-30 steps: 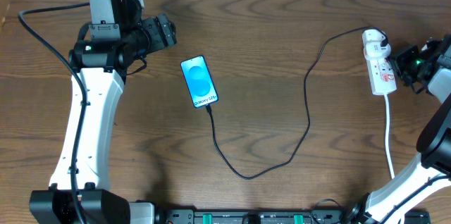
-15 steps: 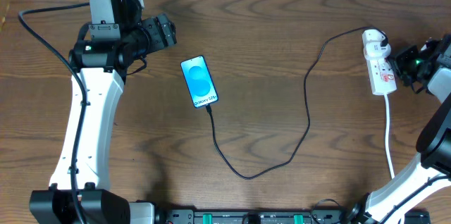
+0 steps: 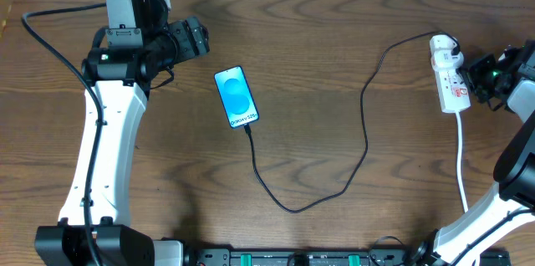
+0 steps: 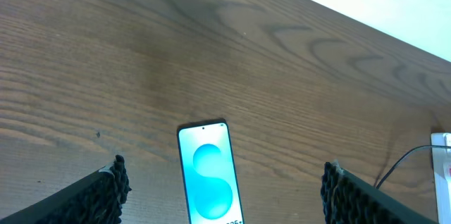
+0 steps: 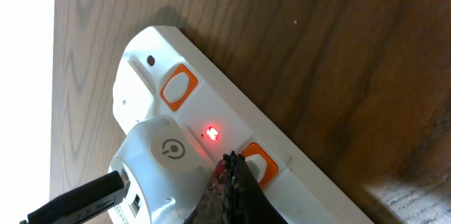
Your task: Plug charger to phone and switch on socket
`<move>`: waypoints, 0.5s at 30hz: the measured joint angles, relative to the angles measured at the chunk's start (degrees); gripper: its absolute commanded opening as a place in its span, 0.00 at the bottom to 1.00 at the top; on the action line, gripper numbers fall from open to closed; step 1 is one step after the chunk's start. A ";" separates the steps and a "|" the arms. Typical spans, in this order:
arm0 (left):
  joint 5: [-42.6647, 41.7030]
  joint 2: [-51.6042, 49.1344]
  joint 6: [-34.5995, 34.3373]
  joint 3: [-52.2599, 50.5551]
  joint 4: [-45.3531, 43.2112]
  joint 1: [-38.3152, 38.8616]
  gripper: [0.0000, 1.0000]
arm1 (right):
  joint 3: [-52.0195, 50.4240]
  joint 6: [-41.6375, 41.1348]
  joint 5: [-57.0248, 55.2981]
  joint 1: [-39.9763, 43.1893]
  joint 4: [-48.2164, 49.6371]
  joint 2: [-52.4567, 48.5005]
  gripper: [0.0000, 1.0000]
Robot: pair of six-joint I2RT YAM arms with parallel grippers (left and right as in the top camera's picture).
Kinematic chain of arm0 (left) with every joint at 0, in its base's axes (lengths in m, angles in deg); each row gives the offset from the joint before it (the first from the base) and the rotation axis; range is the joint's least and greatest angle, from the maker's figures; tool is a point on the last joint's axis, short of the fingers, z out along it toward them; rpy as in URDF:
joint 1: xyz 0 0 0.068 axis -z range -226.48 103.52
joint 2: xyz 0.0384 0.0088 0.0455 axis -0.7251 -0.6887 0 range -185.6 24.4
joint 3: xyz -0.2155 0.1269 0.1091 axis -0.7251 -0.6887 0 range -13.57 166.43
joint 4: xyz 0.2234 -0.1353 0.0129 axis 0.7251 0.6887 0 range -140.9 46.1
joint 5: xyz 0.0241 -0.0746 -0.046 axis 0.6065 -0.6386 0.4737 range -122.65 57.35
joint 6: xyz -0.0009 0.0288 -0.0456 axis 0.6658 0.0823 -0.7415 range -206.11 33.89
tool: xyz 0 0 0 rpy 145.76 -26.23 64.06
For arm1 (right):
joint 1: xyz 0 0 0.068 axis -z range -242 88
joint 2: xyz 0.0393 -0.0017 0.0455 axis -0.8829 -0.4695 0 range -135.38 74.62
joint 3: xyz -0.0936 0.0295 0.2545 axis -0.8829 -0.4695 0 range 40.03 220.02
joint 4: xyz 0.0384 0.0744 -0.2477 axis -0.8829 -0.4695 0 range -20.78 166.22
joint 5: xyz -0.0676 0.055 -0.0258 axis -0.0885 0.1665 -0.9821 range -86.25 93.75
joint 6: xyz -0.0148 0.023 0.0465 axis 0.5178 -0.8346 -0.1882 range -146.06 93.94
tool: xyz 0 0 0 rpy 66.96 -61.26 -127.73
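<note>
1. Overhead: I found the phone (image 3: 236,96) left of centre, clear of the table (image 3: 334,32) edges, with the charger (image 3: 365,132) looping from it to the socket (image 3: 450,78) by the right edge.
2. The left gripper (image 3: 199,40) hung released near the phone, with bare wood around it.
3. The right gripper (image 5: 234,175) was clenched at the socket's orange switch (image 5: 255,162), and a red lamp (image 5: 211,133) was lit.

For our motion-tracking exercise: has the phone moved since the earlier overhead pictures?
No. The phone lies at the same spot and angle relative to the socket.

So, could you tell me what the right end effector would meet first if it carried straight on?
Probably the orange switch on the socket, just beside the right end effector; depth is unclear.
</note>
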 measured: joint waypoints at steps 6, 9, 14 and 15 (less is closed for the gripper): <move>0.00 0.00 0.02 0.00 0.00 0.00 0.88 | -1.20 1.09 5.49 0.96 -5.81 1.84 0.01; 0.02 0.00 0.00 0.00 0.00 0.00 0.88 | -2.58 3.15 6.78 2.95 -10.51 4.90 0.03; 0.02 0.00 0.02 0.00 0.00 0.00 0.88 | -2.97 7.78 7.19 7.69 -16.72 15.63 0.08; 0.00 0.00 0.02 0.00 0.00 0.00 0.88 | -2.95 9.35 7.19 8.02 -18.69 18.97 0.09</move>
